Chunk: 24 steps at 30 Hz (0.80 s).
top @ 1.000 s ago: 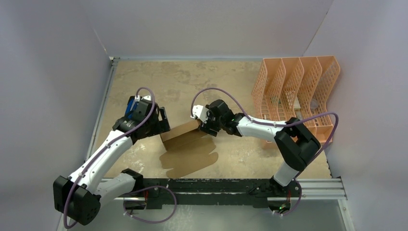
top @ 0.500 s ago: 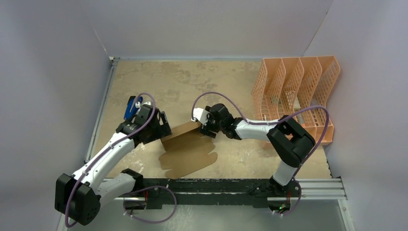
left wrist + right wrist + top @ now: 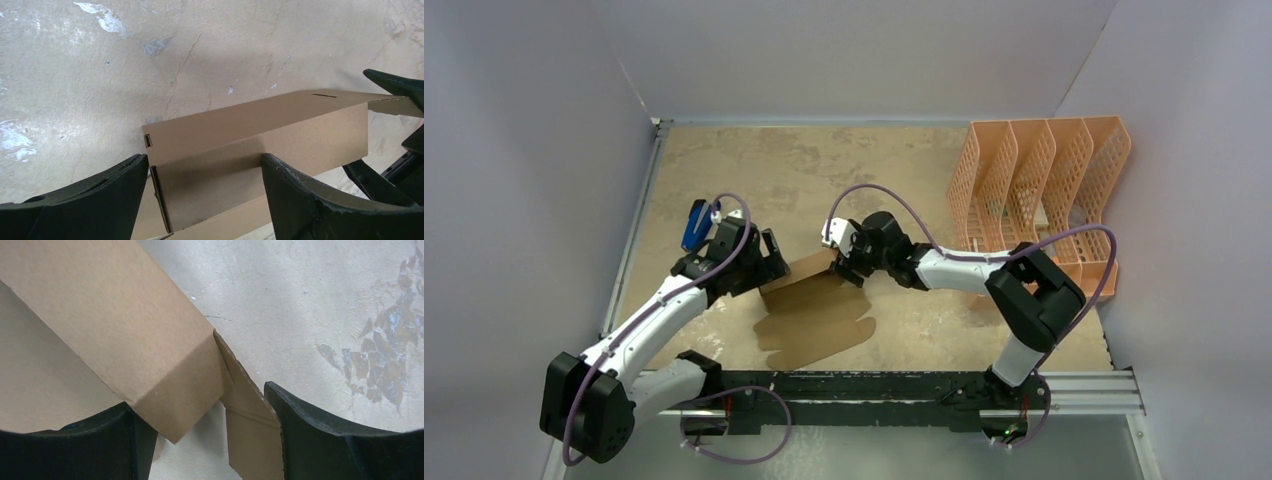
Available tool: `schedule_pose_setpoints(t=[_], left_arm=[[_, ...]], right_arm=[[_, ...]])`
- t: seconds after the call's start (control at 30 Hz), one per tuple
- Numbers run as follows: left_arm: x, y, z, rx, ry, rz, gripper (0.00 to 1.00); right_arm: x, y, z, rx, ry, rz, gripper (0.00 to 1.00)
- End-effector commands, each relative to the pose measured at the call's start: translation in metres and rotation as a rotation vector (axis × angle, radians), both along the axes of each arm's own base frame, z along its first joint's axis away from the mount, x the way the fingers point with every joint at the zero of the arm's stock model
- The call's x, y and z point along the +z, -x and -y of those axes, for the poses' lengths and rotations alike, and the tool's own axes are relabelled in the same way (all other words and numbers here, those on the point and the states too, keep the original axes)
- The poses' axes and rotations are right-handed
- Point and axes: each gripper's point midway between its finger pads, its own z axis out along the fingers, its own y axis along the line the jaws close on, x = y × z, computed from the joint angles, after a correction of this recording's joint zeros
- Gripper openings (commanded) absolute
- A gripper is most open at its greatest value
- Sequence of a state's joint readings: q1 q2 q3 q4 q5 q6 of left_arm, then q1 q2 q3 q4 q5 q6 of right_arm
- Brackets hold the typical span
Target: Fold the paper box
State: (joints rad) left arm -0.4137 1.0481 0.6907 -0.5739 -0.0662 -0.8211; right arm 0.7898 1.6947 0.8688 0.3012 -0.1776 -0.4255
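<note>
One paper box (image 3: 816, 312) of plain brown cardboard lies half-formed a little left of the middle of the table (image 3: 824, 170), between two robot arms. We count one raised wall, on the side farther from the arm bases. The rest of the sheet lies flat and spreads toward the bases, ending in rounded tabs. From above, the long axis of the wall runs on a diagonal: its left end sits nearer the arms and its right end points away and to the right.

The left gripper (image 3: 771, 266) meets the left end of the wall, and the right gripper (image 3: 840, 266) meets the right end. In the left wrist view the jaws stand wide, with the face of the wall showing between the two dark fingers. One narrow slot is cut near the wall's upper edge. In the right wrist view the jaws are also wide apart. They straddle a folded corner of the wall and one small side flap, and we cannot tell whether either finger presses on the cardboard.

One peach-orange perforated file organizer (image 3: 1039, 190) stands at the far right of the table, well apart from the box. Two purple cables, one per arm, loop above the wrists.
</note>
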Motion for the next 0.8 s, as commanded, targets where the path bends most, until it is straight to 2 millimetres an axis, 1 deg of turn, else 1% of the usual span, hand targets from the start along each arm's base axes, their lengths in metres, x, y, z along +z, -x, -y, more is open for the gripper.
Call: schedule_pose_setpoints(t=[0.0,0.1,0.17,0.27,0.4,0.5,0.6,0.67,0.77], left_arm=[[-0.004,-0.004,0.009,-0.011,0.042,0.006,0.83],[-0.003,-0.005,0.011,-0.012,0.048,0.013,0.82],[-0.003,-0.006,0.01,-0.011,0.048,0.015,0.82],[-0.003,-0.006,0.01,-0.008,0.044,0.016,0.82],[-0.003,-0.008,0.009,-0.001,0.042,0.023,0.82],[-0.002,-0.01,0.01,0.006,0.054,0.032,0.82],[0.001,-0.013,0.013,0.017,0.074,0.046,0.82],[0.002,-0.015,0.014,0.025,0.085,0.055,0.82],[0.004,-0.019,0.016,0.038,0.102,0.071,0.82]], right_arm=[[0.03,0.001,-0.018,0.007,-0.137,-0.012,0.74],[0.028,-0.001,-0.019,-0.005,-0.137,-0.022,0.69],[0.025,-0.002,-0.017,-0.018,-0.131,-0.025,0.63],[0.023,0.002,-0.014,-0.018,-0.119,-0.043,0.62],[0.025,0.011,-0.011,-0.006,-0.113,-0.07,0.63],[0.026,0.017,-0.014,-0.002,-0.134,-0.121,0.62],[0.033,0.016,-0.022,-0.054,-0.196,-0.177,0.58],[0.04,0.012,-0.029,-0.105,-0.247,-0.212,0.53],[0.046,0.012,-0.036,-0.167,-0.316,-0.284,0.45]])
